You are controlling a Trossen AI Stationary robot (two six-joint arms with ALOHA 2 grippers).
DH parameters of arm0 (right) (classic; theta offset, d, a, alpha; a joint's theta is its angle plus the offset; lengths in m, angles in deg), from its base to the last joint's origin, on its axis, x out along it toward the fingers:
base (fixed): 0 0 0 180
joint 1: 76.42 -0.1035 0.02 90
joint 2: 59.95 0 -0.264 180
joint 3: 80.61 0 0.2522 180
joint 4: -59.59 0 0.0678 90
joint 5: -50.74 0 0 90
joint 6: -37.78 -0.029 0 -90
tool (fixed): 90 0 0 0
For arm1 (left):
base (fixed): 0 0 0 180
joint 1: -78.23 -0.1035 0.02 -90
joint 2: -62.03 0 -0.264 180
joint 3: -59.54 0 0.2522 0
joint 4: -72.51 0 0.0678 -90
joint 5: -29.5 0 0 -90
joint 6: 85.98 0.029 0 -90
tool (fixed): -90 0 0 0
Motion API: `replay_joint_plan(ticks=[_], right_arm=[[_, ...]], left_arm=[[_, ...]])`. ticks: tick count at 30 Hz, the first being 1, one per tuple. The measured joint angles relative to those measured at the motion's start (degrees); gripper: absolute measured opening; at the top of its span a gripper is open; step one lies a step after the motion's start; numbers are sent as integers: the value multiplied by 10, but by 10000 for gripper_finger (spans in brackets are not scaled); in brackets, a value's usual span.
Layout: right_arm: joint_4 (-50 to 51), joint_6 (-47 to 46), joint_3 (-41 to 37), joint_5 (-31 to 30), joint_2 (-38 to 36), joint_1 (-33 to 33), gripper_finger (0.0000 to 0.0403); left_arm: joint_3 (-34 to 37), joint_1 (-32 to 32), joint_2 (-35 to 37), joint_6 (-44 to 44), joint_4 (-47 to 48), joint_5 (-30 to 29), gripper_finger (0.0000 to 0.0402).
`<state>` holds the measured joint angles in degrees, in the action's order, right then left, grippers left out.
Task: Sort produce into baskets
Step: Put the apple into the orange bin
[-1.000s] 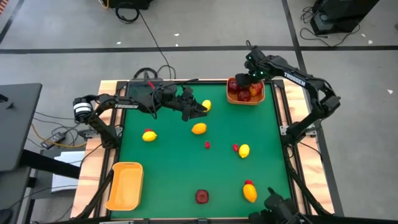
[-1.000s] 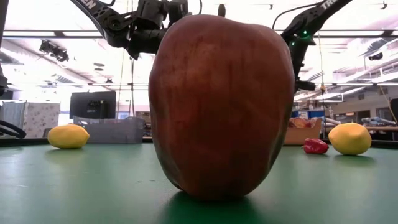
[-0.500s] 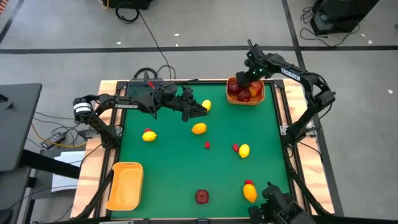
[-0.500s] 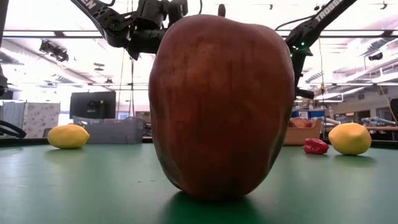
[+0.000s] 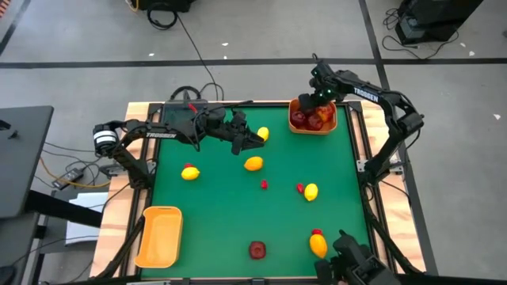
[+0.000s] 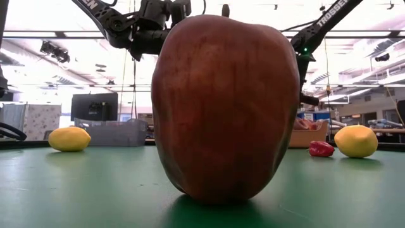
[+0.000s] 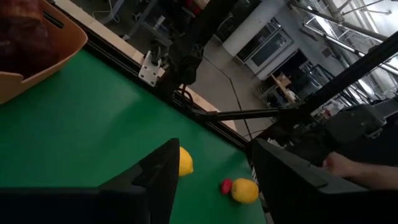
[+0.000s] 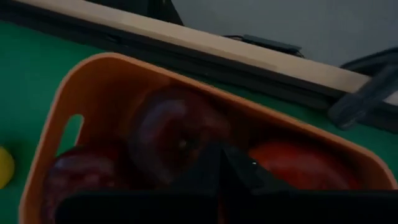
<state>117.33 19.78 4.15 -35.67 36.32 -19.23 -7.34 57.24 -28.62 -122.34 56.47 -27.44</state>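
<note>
Left gripper [image 5: 255,139]: held open and empty, upper centre of high view. Lemon [image 5: 253,164] is found directly below it; right arm lies farther off.

Grey floor [image 5: 79,47] with black cables [image 5: 190,39]; bright ceiling lights [image 6: 38,38].

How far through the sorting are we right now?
Partly done. The far orange bin holds several red fruits, and the right gripper hovers over it. The left gripper is open and empty beside a lemon. Five lemons, a dark red fruit and small red bits are left on the table; the near orange bin is empty.
</note>
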Motion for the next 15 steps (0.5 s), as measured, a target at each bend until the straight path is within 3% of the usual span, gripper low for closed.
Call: replay_joint_plan(ticks=[9,15], right_arm=[[-1,-39,0,40,-127,-22,73],[-2,-78,1,78,-209,-60,92]], left_arm=[[0,5,6,21,-15,25,203],[-1,30,30,82,17,36,167]])
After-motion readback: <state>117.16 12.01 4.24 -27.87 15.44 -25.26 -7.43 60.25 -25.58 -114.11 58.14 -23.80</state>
